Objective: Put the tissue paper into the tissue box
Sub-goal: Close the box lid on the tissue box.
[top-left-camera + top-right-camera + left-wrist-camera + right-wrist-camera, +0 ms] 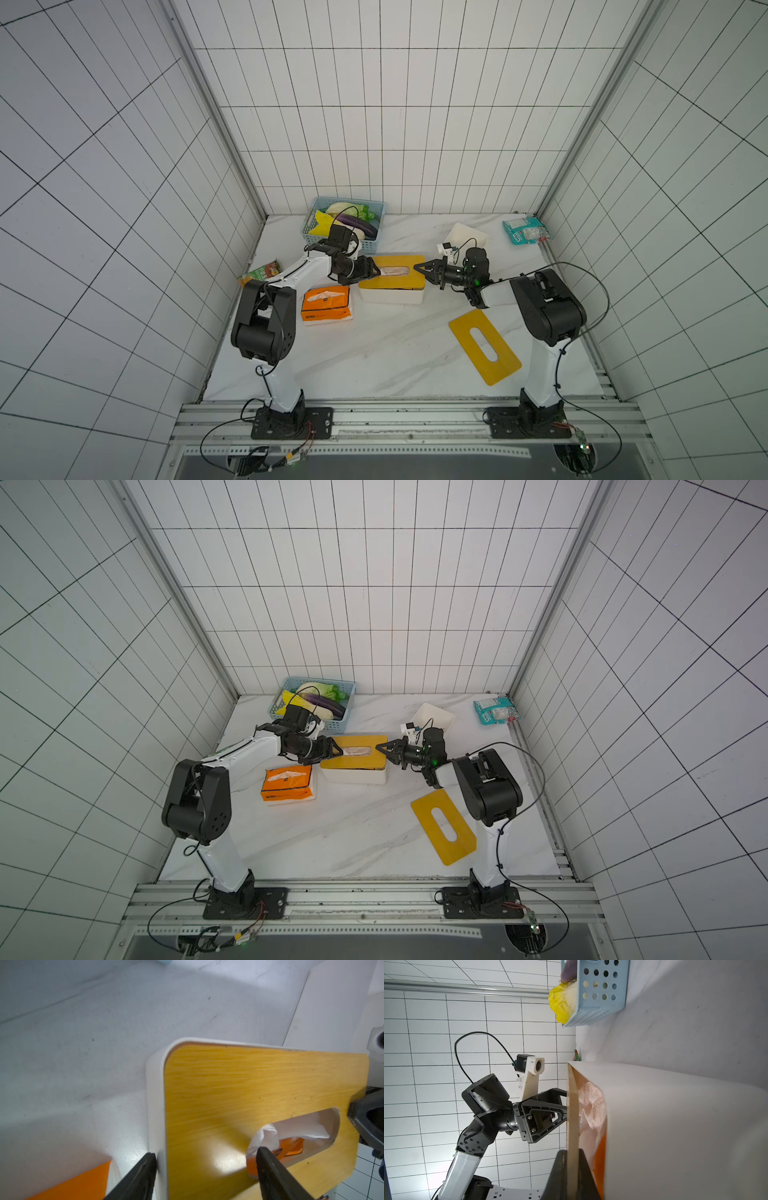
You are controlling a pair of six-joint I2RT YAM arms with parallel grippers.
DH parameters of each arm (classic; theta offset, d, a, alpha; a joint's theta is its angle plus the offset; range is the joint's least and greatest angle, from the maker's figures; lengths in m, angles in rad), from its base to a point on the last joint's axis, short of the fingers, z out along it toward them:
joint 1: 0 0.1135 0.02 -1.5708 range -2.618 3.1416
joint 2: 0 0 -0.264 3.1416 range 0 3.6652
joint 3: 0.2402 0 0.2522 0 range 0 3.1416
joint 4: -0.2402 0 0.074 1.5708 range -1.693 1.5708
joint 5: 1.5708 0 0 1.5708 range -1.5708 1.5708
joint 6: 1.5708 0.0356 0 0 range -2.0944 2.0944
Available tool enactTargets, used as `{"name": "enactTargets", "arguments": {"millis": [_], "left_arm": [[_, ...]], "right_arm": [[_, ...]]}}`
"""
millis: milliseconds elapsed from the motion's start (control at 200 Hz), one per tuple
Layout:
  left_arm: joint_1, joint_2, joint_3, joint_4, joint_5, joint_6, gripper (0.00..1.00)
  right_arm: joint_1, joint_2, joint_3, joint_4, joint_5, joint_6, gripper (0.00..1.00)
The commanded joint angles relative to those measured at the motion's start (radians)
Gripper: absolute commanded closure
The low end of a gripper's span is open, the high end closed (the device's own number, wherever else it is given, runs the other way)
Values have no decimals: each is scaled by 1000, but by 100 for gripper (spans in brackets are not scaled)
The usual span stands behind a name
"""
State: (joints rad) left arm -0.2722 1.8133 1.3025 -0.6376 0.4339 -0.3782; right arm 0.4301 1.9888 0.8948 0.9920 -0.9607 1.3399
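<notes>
Left wrist, fingers: left gripper [206, 1151] spread wide; one fingertip [268, 1159] at the tissue paper [268, 1136] in the slot [328, 1126], lower right of frame; other outside the tissue box [155, 1105] end wall.
Right gripper [572, 1152]: pinched on the lid [572, 1105] edge, bottom centre.
Tissue: inside box, white ply bunched at slot.
Handling: probably light, limp, tears easily; pinch the bunched ply gently.

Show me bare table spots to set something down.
Widest bare patch: table front centre, between orange tissue pack, loose yellow lid and front rail. Smaller: between blue basket and white tray. Crowded: around the tissue box, with left gripper at the slot and right gripper clamping the box lid.
</notes>
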Motion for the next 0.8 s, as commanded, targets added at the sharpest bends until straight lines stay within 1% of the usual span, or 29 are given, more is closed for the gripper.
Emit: {"name": "enactTargets", "arguments": {"millis": [0,130,230,440,620,795], "left_arm": [[-15,-5,-20,50,-14,-11,27],[-19,-6,-22,49,-34,-8,27],[-28,-5,-13,32,-63,6,29],[-46,4,15,-23,-123,44,45],[-56,7,33,-49,-157,60,52],[-59,4,43,-66,-167,69,61]], "right_arm": [[39,34,-24,-10,-6,-30,100],[43,38,-29,-6,-4,-31,100],[44,41,-34,-4,-2,-33,100],[48,47,-50,12,-3,-26,100],[48,47,-60,17,-6,-26,100],[48,47,-66,16,-14,-25,100]]}}
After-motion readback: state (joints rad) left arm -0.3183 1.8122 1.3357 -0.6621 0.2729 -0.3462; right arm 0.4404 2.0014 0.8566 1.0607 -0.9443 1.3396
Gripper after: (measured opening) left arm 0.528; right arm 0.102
